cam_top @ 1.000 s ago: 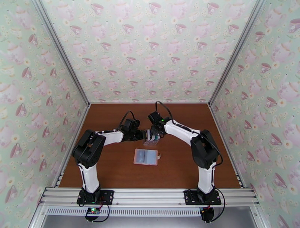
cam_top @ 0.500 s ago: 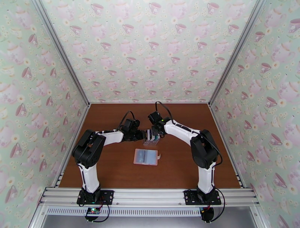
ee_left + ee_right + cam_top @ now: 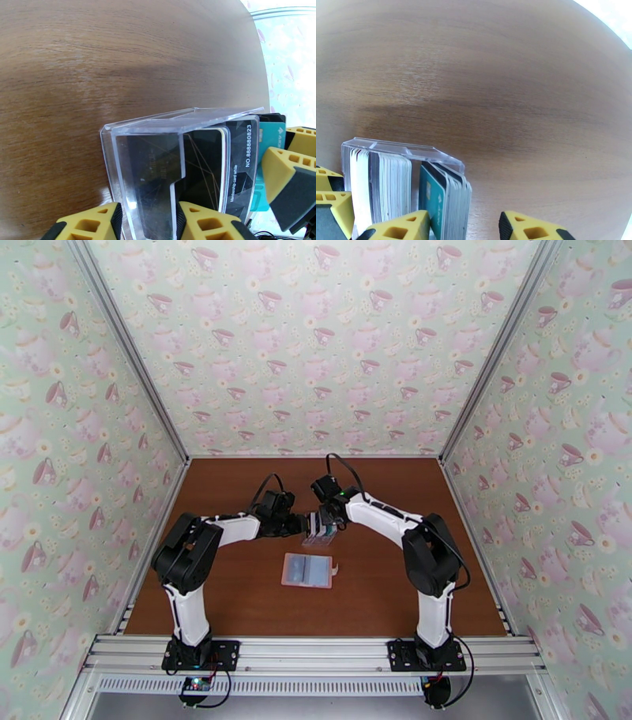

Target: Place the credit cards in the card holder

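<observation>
1. The right gripper (image 3: 464, 225) is down over the clear rack (image 3: 397, 148), jaws spread. They straddle the outer bunch of credit cards (image 3: 444, 197): one finger is just against the teal card, and the other stands off with bare table between.
2. The left gripper (image 3: 148, 215) comes in from the opposite end, and its yellow fingers (image 3: 93, 223) are pressed onto the rack's end pocket. It is pinching the rack itself, not a card.
3. The cards stand on edge, packed face to face in two bunches. The outer bunch leans a little away from the rack wall. Whether they stand on a long or a short edge is hard to say.
4. In the top view the card holder (image 3: 308, 570) lies open and flat, pale pockets up. It is on the near side of the rack, towards the arm bases, and apart from both grippers. Its long axis runs left to right, with the small tab at its right edge.
5. All of it sits on a brown wood-grain table (image 3: 237, 595). Teacup-patterned wallpaper (image 3: 316, 343) covers the three walls, and a metal rail (image 3: 316, 654) runs along the near edge.
</observation>
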